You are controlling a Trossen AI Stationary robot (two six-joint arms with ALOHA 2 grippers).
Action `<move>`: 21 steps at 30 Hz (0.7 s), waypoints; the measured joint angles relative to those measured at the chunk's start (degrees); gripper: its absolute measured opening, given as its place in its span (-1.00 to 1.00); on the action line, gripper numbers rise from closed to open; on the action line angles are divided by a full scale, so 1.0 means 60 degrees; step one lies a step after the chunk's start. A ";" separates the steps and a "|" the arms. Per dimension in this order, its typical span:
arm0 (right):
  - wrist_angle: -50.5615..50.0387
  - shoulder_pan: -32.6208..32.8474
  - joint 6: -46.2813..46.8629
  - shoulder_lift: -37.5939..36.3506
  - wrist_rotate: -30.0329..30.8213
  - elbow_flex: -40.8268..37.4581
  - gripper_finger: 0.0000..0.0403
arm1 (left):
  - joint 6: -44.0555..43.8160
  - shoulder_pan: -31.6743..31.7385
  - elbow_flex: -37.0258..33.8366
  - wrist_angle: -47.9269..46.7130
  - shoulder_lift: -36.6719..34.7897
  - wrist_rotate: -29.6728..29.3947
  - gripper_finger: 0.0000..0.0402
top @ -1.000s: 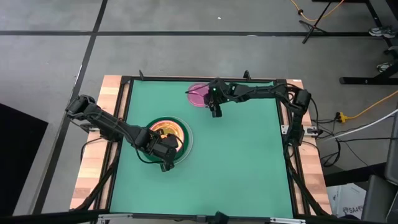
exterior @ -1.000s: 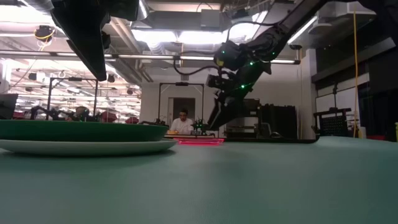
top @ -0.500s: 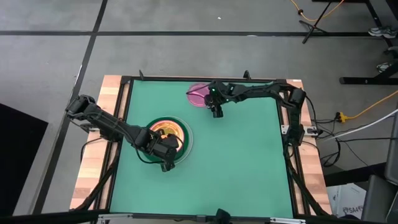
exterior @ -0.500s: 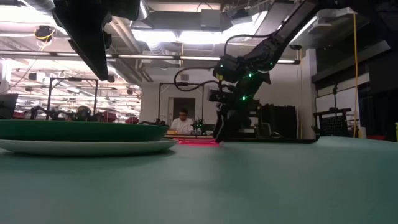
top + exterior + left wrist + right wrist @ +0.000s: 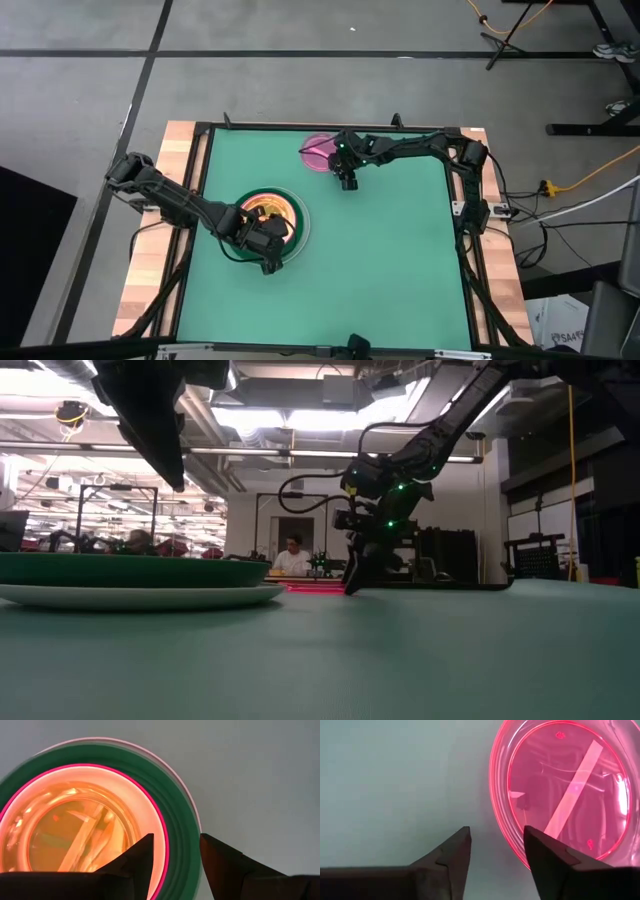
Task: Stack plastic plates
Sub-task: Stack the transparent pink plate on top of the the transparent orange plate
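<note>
My right gripper has its 2 fingers apart and nothing between them. One tip sits on the bare mat, the other just at the near rim of the small pink plate. From above, this right gripper is low at the far side of the green table, beside the pink plate, which lies flat and alone, well apart from the rest.

As I judge it, the step in hand is to catch that thin rim. To do it well, I want 1 finger inside the lip and 1 outside, so I should shift slightly toward the plate before pinching. The tips must go right down to the mat, since the edge is shallow and slick. I should close slowly and lift only once the rim is firmly caught; a hasty squeeze may just push the plate away across the mat.

My left gripper waits with its fingers also parted and empty, hovering over the edge of the stack near the left side. There a translucent orange plate rests in a pink-edged cream one, inside the dark green plate, on the white plate at the bottom. The pink plate should end up centred on that stack.
</note>
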 joint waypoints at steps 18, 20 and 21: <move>0.0029 0.0007 0.0007 0.0020 0.0085 -0.0011 -0.49 | 0.0000 0.0000 0.0000 0.0019 0.0000 0.0000 -0.24; 0.0033 0.0007 0.0009 0.0022 0.0092 -0.0011 -0.53 | 0.0000 0.0000 0.0000 0.0022 0.0000 0.0000 -0.24; 0.0034 0.0007 0.0008 0.0022 0.0103 -0.0015 -0.56 | 0.0000 0.0000 0.0000 0.0022 0.0000 0.0000 -0.24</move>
